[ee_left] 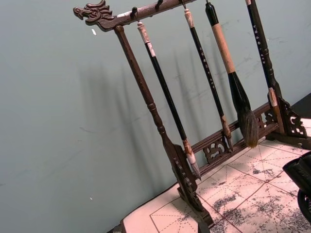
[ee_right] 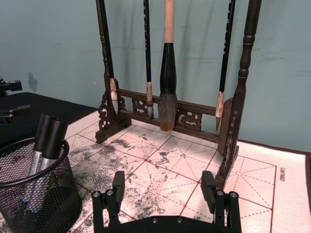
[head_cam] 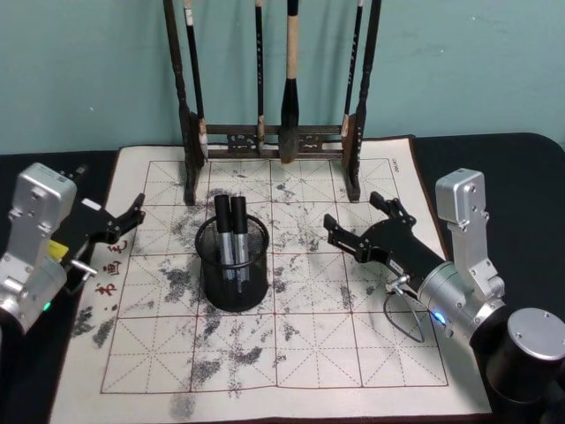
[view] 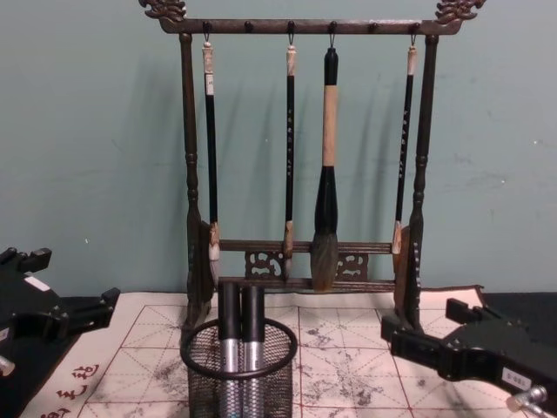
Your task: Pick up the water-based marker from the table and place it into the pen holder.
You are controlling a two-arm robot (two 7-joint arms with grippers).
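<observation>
The right gripper (head_cam: 360, 225) is held open and empty near the mat's (head_cam: 371, 353) right edge, the left gripper (head_cam: 126, 221) open by its left edge. Two markers (head_cam: 229, 231) stand in the pen holder (head_cam: 232, 265).

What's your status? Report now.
Left gripper open, empty, left of pen holder. Right gripper open, empty, right. Two markers upright in holder.
</observation>
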